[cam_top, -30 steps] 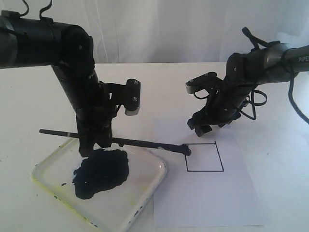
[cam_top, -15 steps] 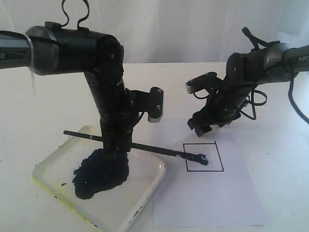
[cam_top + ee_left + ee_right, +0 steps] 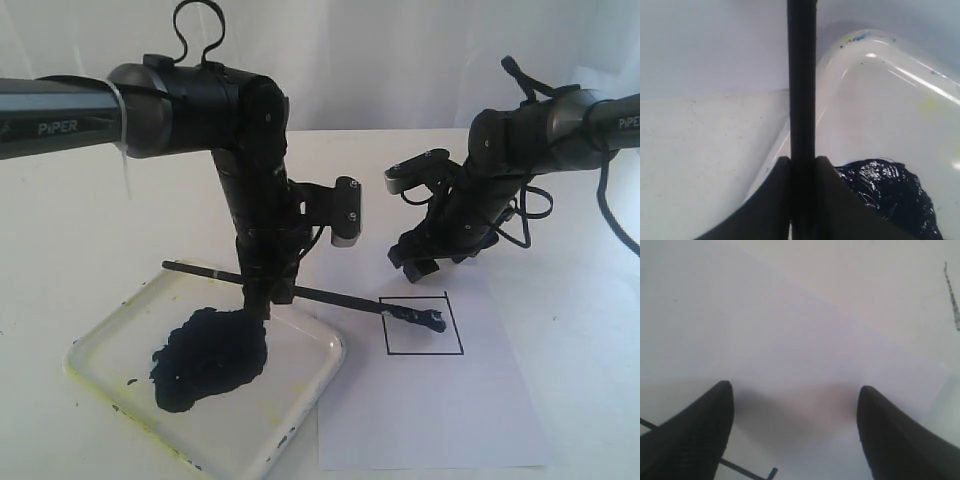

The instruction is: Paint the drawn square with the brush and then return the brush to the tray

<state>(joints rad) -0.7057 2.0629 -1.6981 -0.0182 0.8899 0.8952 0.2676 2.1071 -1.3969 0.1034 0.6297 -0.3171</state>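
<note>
My left gripper (image 3: 262, 298) is shut on the brush (image 3: 330, 298), a long thin black stick held near its middle, above the tray's far edge. The brush's wet tip (image 3: 428, 320) lies inside the drawn square (image 3: 424, 324), a thin black outline on the white paper (image 3: 420, 400). In the left wrist view the brush (image 3: 801, 90) runs straight out between the clamped fingers (image 3: 770, 200), over the tray's rim. The white tray (image 3: 300, 400) holds a big black paint blob (image 3: 210, 355). My right gripper (image 3: 425, 262) hangs open just behind the square; the right wrist view shows its wide-apart fingers (image 3: 695, 430) over the paper with one corner of the square (image 3: 771, 472).
The tray's rim (image 3: 120, 385) carries yellow-green stains and sits at the front left of the white table (image 3: 570, 300). The paper lies right of the tray, touching its corner. A white curtain closes the back.
My left arm has swung to the right with the brush, carrying the tip from the square's left edge to inside the square. The right arm has stayed still.
</note>
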